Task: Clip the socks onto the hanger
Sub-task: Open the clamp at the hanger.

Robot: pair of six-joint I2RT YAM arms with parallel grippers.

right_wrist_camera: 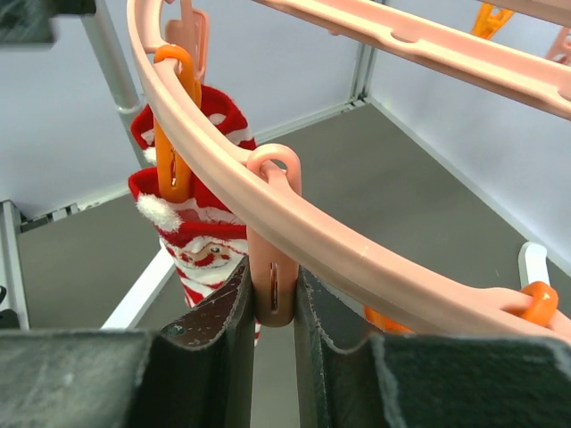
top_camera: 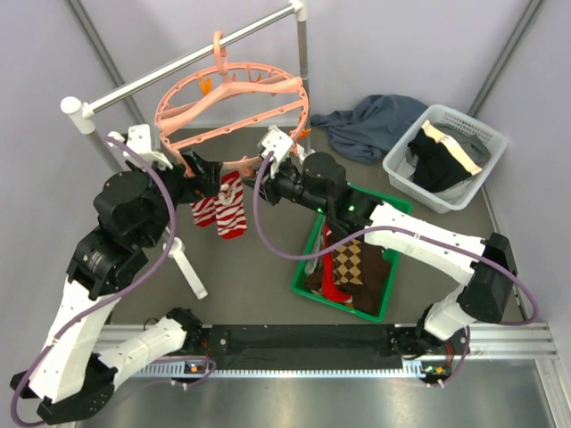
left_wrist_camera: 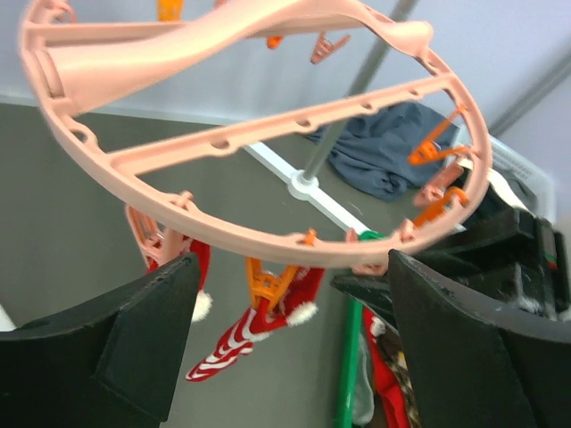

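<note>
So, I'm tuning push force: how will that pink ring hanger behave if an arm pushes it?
Likely to swing: the hanger hangs from the rail by one hook. Probably tilts easily, with striped socks weighting one side. The right gripper pinching a clip should steady it.

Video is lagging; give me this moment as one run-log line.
left end effector: open beside round salmon-pink plastic hanger | right end effector: shut on salmon-pink clip | red-and-white striped socks: two hanging | green tray: brown-and-tan argyle sock waiting
</note>
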